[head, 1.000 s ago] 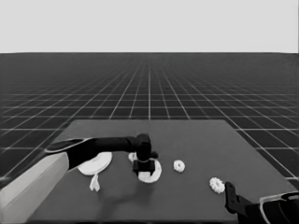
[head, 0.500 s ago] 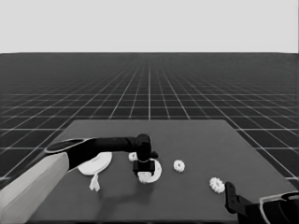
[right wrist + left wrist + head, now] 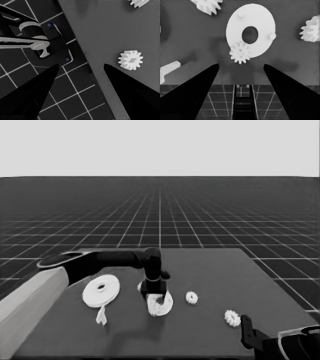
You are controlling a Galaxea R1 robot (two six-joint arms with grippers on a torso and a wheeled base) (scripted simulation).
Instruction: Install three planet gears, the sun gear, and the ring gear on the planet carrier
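The left gripper (image 3: 156, 292) hangs directly above the smaller round part (image 3: 160, 304), near the middle of the bench (image 3: 210, 270), with its fingers (image 3: 197, 87) spread wide and holding nothing. In the left wrist view one planet gear (image 3: 240, 52) sits on a peg at the rim of that part; the central hole is bare, and two more pegs stand bare on the part's face.

Seen from the head camera, the larger round part (image 3: 101, 290) lies at about nine o'clock from the smaller one, well apart, with the thin white piece (image 3: 102, 316) just beside its near edge. A loose gear (image 3: 191, 297) lies at three o'clock, near the smaller part, and another (image 3: 232, 318) farther out toward four o'clock, close to the parked right gripper (image 3: 247, 330) at the bench's near right corner. Its fingers are spread too, pinching nothing. A further gear shows behind the left gripper in the wrist view and partly in the head view.

With one gear seated, the job looks barely begun. To do the next fetch well, I would lift straight up so the fingers do not brush the seated gear, then take a loose gear square across its teeth, keep it level, and centre its bore over a bare peg before lowering.
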